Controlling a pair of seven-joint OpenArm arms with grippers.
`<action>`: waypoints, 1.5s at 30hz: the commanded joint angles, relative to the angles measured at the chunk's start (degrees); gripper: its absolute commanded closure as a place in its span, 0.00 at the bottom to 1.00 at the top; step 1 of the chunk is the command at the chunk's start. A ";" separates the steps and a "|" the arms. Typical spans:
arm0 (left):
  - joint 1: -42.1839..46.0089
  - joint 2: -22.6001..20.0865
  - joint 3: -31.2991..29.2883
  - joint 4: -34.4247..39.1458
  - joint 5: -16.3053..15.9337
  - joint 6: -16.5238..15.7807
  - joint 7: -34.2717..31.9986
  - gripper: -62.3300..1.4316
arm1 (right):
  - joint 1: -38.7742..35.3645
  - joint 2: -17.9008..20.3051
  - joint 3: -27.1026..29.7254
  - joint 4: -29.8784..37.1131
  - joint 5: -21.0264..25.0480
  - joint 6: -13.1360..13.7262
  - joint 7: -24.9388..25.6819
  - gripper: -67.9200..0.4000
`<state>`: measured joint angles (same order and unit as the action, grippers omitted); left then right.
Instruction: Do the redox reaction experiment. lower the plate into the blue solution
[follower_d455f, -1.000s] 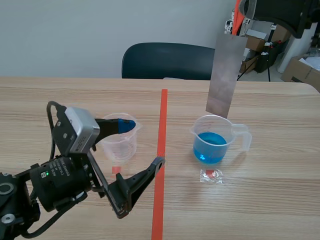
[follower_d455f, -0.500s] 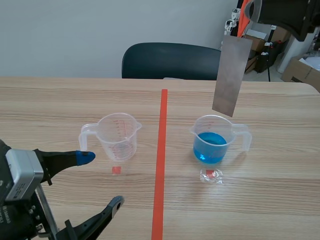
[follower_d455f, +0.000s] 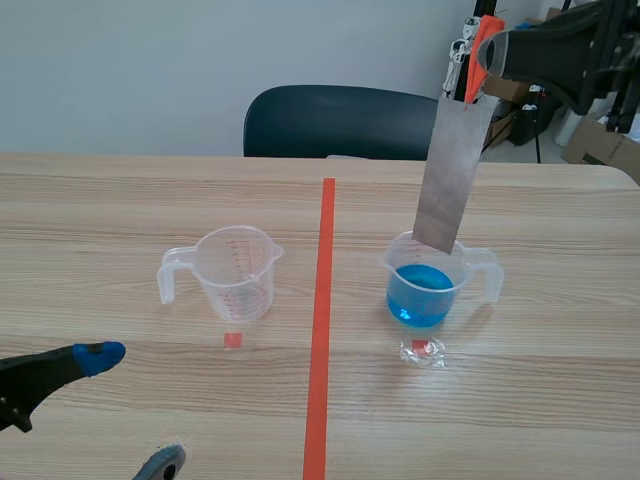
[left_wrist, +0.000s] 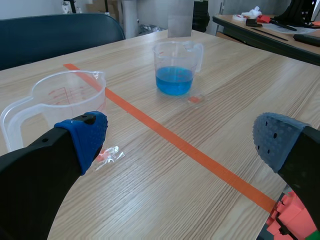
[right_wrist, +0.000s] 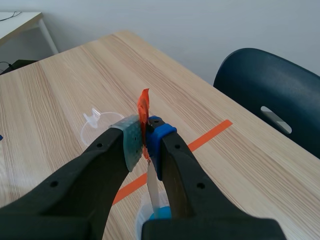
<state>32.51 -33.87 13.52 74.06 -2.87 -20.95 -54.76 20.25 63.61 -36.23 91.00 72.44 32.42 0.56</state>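
Note:
A grey metal plate (follower_d455f: 452, 170) hangs upright from an orange tab, with my right gripper (follower_d455f: 484, 58) shut on its top. Its lower edge is at the mouth of the beaker of blue solution (follower_d455f: 425, 292), above the liquid. In the right wrist view the gripper (right_wrist: 145, 139) pinches the tab, and the plate (right_wrist: 153, 192) drops edge-on toward the blue liquid (right_wrist: 163, 213). My left gripper (follower_d455f: 132, 408) is open, low at the near left. From its own view (left_wrist: 180, 141), the empty beaker (left_wrist: 60, 97) lies ahead of one finger and the blue beaker (left_wrist: 174, 67) farther off.
An empty clear beaker (follower_d455f: 232, 275) stands left of the orange tape line (follower_d455f: 320, 320). A small crumpled wrapper (follower_d455f: 422, 351) lies in front of the blue beaker. A dark chair (follower_d455f: 335, 120) stands behind the table, with boxes (follower_d455f: 600, 140) at the far right.
My left arm has pulled back from the empty beaker to the near-left corner. The plate has come down until its lower edge reaches the blue beaker's mouth.

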 joint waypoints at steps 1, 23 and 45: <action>0.22 -0.50 -0.24 -0.17 -0.48 1.29 -2.40 0.02 | 0.66 0.48 0.26 0.15 0.81 0.20 1.05 0.99; -3.10 -0.26 -0.04 -7.58 1.25 3.69 -11.82 0.02 | 0.48 -3.02 0.22 -2.80 -2.14 0.20 0.37 0.99; -4.11 -0.44 0.00 -7.58 2.01 0.44 -11.23 0.00 | 0.37 -6.58 0.22 -6.60 -3.52 0.22 -0.02 0.99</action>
<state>27.97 -33.85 13.52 65.39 -0.45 -19.94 -64.99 19.94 56.80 -36.23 83.99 68.36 32.40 -0.30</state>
